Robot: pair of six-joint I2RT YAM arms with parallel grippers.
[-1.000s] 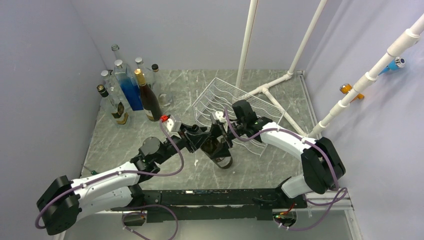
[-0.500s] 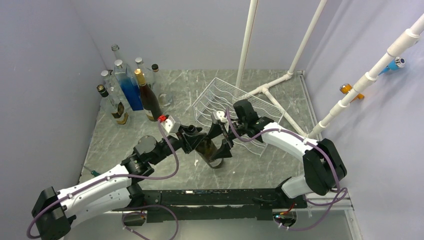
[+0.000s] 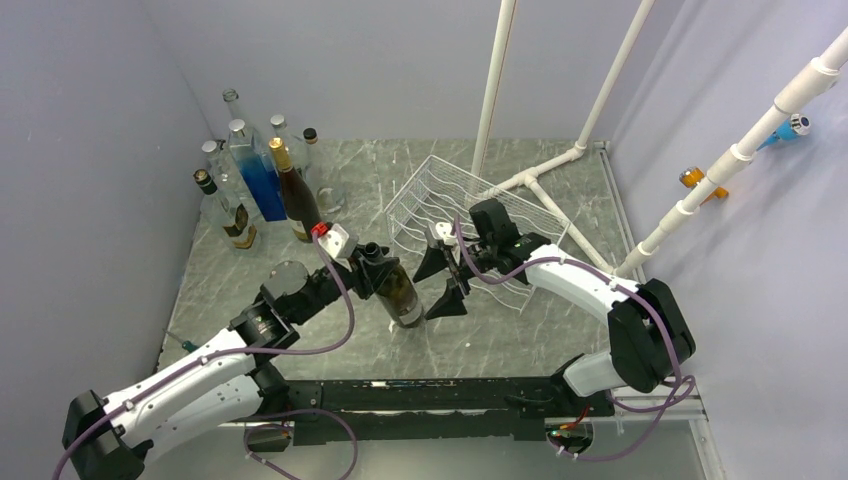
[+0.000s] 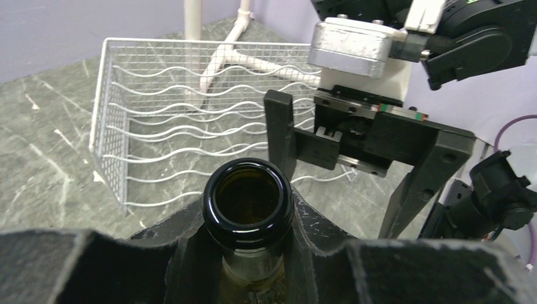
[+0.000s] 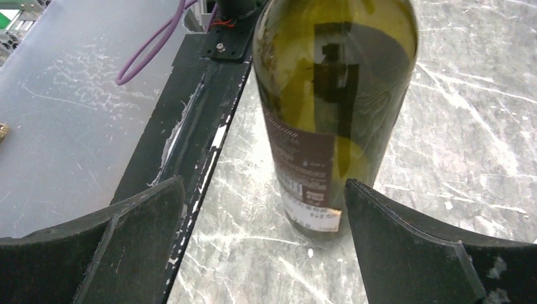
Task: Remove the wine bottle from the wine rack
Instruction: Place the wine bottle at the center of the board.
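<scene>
Wine bottle is off the wine rack, tilted, base on or just above the counter beside it. Right tool has just let go: it now stands wide either side of the body, not touching. Left tool is clamped narrow on the neck, so it alone carries the bottle.

Enclosure with plain lavender-grey walls: back wall across the top, left wall, right wall. No windows in view.

Tabletop of grey marble pattern with white veins. Pale frosted strip along the bottom edge.

White pipes rise from a floor-level joint at upper centre. Thicker jointed pipe slants across the upper right.

Cluster of standing bottles in the upper left corner.

Small orange fitting and blue one by the right wall.

Light even, shadows soft.
</scene>
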